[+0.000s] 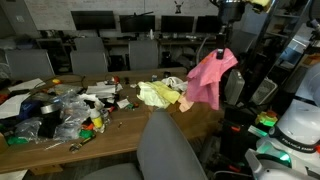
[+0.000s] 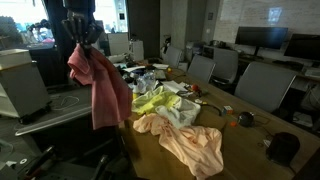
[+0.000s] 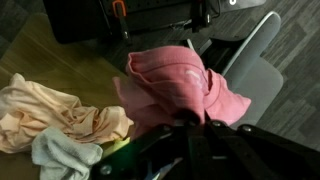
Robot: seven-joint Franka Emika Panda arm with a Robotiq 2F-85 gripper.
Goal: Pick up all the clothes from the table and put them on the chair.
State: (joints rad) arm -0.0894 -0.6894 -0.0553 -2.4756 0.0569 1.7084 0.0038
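Pink cloth dangles limp from the gripper, which is clamped on its bunched top, just past the worktop's side edge (chair waiting below). Soft, light, floppy stuff; a gathered fold looks the surest hold.

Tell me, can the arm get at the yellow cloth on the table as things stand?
Probably not yet: its jaws are shut on the pink cloth, which hangs from them. The yellow cloth itself lies in the open.

A pink cloth hangs limp from the claw, just off the worktop edge. A yellow garment, a peach garment and a white garment lie crumpled on it.
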